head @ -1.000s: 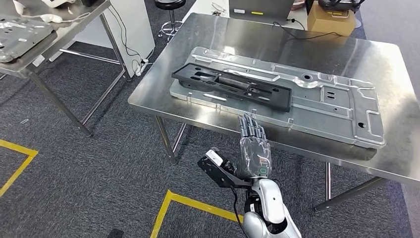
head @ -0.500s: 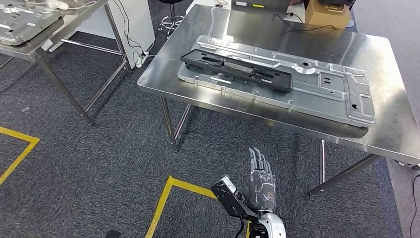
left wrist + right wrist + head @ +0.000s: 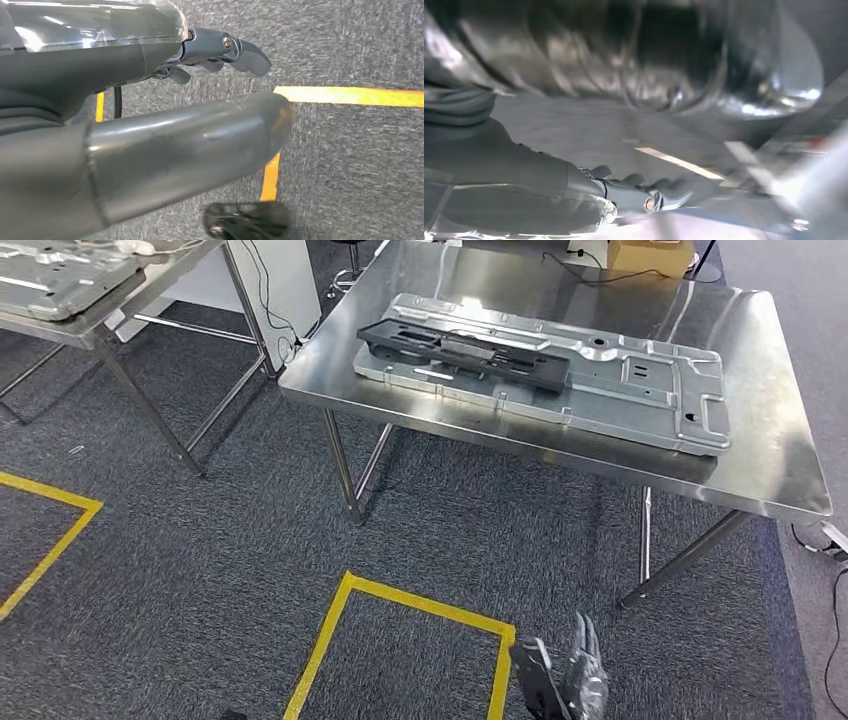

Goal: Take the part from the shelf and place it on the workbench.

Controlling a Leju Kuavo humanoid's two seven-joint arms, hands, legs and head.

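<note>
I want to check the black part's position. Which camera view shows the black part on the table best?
The head view shows it best: the black part lies whole and sharp on the silver plate on the steel table. The left wrist view looks at carpet and yellow tape past the left hand. The right wrist view is blurred; I cannot make out the part there.

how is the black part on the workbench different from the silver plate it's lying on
The black part is dark and matte; the silver plate is bright, reflective metal. The black part is narrower and shorter, covering only the plate's left stretch, while the silver plate runs on well past it to the right. The black part lies on top; the silver plate rests directly on the workbench. Both are long, flat, cut with slots and holes, and lie along the same line.
</note>
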